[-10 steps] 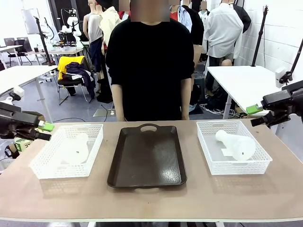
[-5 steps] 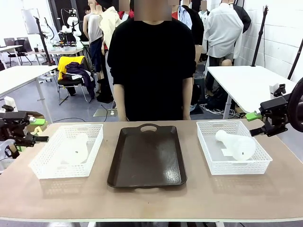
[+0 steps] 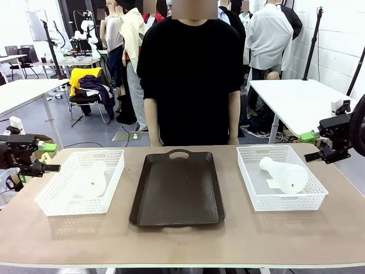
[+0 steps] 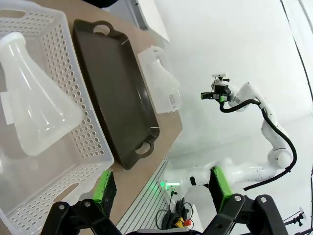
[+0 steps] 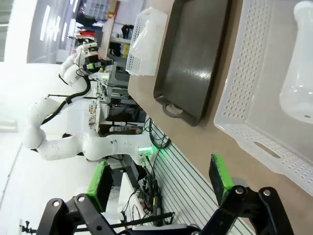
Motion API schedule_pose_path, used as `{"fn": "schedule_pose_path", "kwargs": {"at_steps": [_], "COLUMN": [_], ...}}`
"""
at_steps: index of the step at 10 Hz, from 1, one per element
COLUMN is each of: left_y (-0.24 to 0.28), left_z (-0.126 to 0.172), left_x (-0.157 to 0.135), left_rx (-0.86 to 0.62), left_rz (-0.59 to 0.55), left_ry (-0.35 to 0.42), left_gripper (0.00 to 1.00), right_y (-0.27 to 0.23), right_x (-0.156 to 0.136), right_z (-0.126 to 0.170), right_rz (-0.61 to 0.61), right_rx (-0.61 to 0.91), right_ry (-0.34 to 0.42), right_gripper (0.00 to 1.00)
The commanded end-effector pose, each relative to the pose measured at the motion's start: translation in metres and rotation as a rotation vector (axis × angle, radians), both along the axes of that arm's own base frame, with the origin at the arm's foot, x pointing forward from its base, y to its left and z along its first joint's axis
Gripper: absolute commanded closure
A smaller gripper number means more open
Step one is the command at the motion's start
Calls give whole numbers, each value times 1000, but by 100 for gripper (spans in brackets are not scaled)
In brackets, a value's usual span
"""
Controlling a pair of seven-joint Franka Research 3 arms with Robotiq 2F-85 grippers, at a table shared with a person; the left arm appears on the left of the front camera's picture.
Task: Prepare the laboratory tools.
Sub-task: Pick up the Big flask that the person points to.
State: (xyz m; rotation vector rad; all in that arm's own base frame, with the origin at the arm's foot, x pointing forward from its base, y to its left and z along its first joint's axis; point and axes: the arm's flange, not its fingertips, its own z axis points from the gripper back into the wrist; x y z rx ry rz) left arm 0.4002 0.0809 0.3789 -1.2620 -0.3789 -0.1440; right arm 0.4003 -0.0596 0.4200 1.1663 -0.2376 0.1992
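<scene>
Two frosted-white conical flasks lie on their sides, one in each white mesh basket. The left flask (image 3: 91, 179) (image 4: 38, 107) rests in the left basket (image 3: 54, 200), and the right flask (image 3: 285, 174) (image 5: 299, 73) rests in the right basket (image 3: 251, 188). My left gripper (image 3: 50, 158) (image 4: 162, 188) hovers open just outside the left basket's outer side, above table height. Beyond the right basket's far outer corner my right gripper (image 3: 311, 147) (image 5: 161, 183) is open too. Neither holds anything.
A dark brown tray (image 3: 178, 191) (image 4: 117, 88) (image 5: 195, 54) lies between the baskets. A person in a black top (image 3: 191, 74) stands at the far edge behind it, arms down. The table's front strip is bare wood.
Both arms have drawn back outward from the baskets and turned a little. The person has shifted slightly to the right. Flasks and baskets have not moved.
</scene>
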Motion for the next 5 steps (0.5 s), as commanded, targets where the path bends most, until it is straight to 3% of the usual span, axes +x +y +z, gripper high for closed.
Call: {"fn": "schedule_pose_path", "kwargs": {"at_steps": [1, 2, 3, 4, 5], "left_y": [-2, -3, -8, -2, -2], "left_z": [2, 2, 5, 0, 0], "left_x": [-1, -1, -2, 0, 0], "left_rx": [-16, -17, 100, 0, 0], "left_rz": [-10, -5, 87, -8, -8], "left_ry": [-29, -26, 14, 0, 0], "left_gripper": [0, 0, 0, 0, 0], "right_y": [2, 2, -1, -1, -1], "right_x": [-2, -4, -1, -1, -1], "right_z": [-3, -2, 1, 1, 1], "right_rz": [-1, -11, -1, -1, -1], "right_rx": [44, 54, 9, 9, 9], "right_ry": [-39, -56, -5, -5, -5], "right_gripper": [0, 0, 0, 0, 0]}}
